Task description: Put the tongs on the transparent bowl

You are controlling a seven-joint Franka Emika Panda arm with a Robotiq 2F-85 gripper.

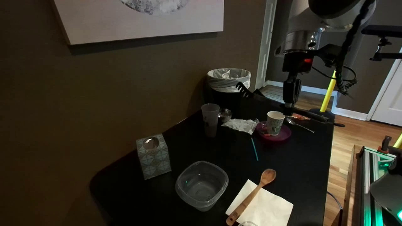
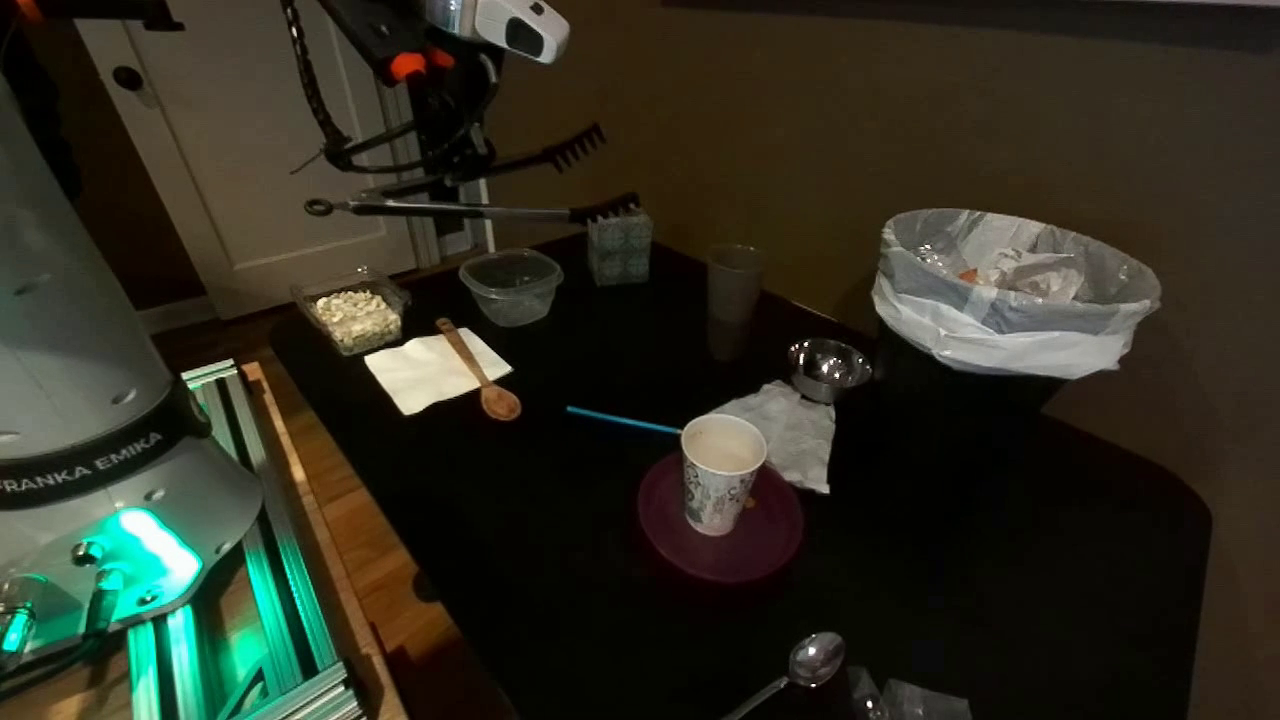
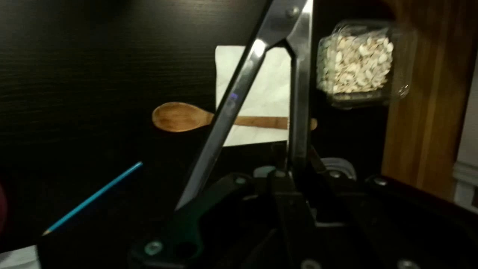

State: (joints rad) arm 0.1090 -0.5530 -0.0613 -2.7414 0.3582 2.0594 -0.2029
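"Metal tongs, arms splayed: our gripper is clamped on one arm only, holding them above the bench."

"So we might lose them to a twist, the other arm being unsupported."

"Or that free arm could snag the rim of the transparent bowl and shove it into the patterned box nearby."

"They look longer than it, too; let go off-centre, they'd probably tip."
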